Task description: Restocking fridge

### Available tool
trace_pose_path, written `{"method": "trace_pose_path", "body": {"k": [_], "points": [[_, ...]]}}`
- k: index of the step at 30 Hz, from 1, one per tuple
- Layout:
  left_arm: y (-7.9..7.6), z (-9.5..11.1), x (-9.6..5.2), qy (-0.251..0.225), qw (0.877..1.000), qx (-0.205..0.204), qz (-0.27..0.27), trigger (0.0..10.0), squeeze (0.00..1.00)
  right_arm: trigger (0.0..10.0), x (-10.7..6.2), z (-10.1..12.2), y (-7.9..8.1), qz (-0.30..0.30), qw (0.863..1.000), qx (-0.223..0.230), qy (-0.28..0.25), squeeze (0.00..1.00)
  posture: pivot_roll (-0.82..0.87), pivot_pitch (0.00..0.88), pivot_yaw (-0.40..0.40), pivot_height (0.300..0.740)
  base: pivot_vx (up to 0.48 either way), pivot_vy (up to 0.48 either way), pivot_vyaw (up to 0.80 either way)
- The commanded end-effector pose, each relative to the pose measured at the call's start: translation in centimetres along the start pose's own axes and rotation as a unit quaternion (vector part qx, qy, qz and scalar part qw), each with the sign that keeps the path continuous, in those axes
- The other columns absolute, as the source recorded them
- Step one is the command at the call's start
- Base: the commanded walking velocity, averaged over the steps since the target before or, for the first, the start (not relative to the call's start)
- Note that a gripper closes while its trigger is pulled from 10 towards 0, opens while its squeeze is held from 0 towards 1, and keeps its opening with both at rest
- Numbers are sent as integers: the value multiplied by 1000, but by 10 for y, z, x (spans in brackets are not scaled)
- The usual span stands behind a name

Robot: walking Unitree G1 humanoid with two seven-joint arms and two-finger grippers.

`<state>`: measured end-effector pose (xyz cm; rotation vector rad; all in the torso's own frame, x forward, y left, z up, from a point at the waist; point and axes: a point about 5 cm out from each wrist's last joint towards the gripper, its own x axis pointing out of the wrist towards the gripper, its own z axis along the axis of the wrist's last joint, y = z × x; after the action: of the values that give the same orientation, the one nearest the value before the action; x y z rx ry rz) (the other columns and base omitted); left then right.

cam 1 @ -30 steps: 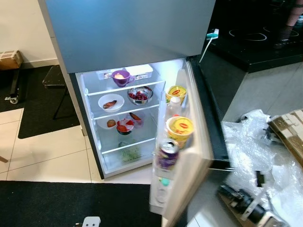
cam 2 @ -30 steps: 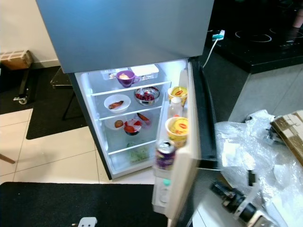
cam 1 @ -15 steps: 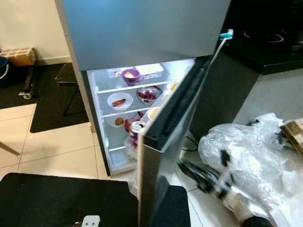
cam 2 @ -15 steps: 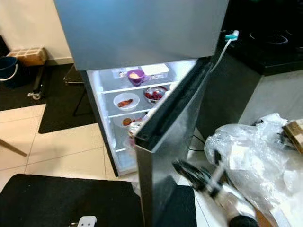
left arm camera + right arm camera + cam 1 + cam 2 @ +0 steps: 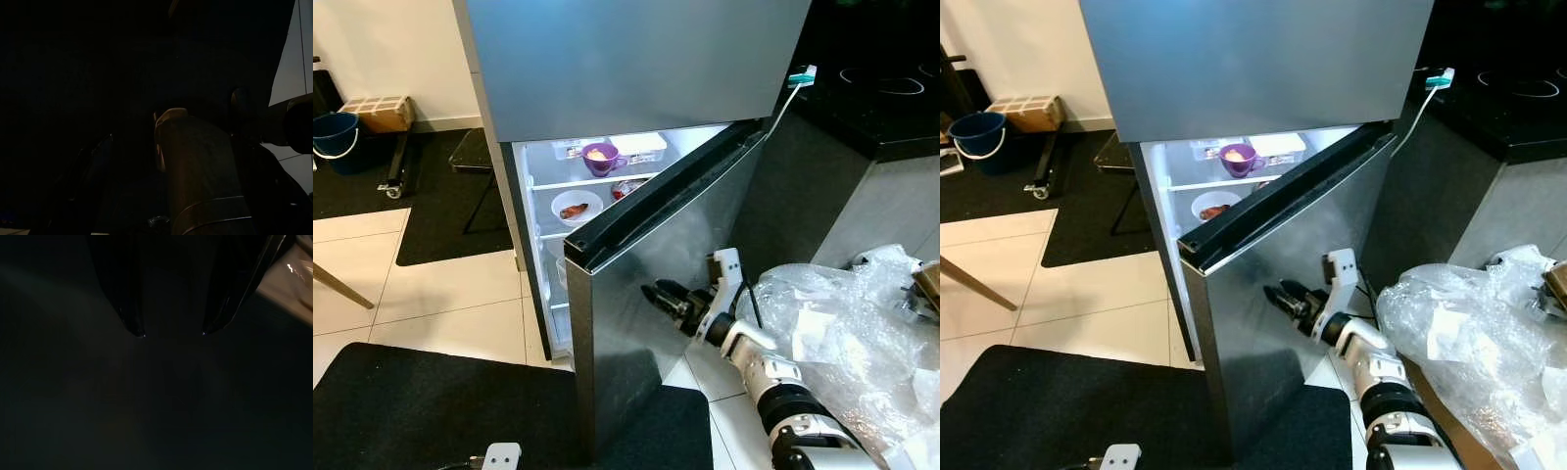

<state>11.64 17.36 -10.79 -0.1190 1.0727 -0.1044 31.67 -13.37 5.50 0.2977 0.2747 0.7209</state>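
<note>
The steel fridge's lower door point(image 5: 656, 284) stands partly swung toward shut, leaving a narrow gap onto the lit shelves. Inside I see a purple cup point(image 5: 600, 157), a white tub point(image 5: 639, 145) and a white bowl point(image 5: 574, 207) with food. My right gripper point(image 5: 651, 292) is at the door's outer face, about mid-height, tips against or just off the steel. In the right wrist view its fingertips point(image 5: 132, 318) stand apart with nothing between them, so it is open. The left wrist view is nearly black, and only vague dark shapes can be made out there.
A crumpled clear plastic bag point(image 5: 842, 323) lies low down at my right. A black mat point(image 5: 440, 411) covers the floor before the fridge. A blue bucket point(image 5: 335, 132) and a cardboard box point(image 5: 377, 110) sit far left. A charger point(image 5: 800, 78) hangs by the black cooktop point(image 5: 891, 88).
The fridge door has swung from wide open to mostly shut, hiding the door-shelf cups and can. My right arm has come up to the door's outer face. The camera has shifted too.
</note>
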Motion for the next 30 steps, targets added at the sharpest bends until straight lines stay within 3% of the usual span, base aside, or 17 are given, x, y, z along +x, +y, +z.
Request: {"method": "trace_pose_path", "body": {"k": [1,7,30], "points": [[-2,-12,-2,19,1000,-7,-1,10000,0,10000,-3,-14,0,-13,999,-9,29,0,3,0,-20,740,0,0,0],[-3,-10,-1,17,1000,-7,-4,10000,0,10000,-12,-32,-10,-89,993,-23,68,0,1,0,-19,740,0,0,359],[-2,-10,-1,17,1000,-4,-4,10000,0,10000,-27,-33,-26,-148,987,-22,61,0,-2,0,-14,740,0,0,720]]}}
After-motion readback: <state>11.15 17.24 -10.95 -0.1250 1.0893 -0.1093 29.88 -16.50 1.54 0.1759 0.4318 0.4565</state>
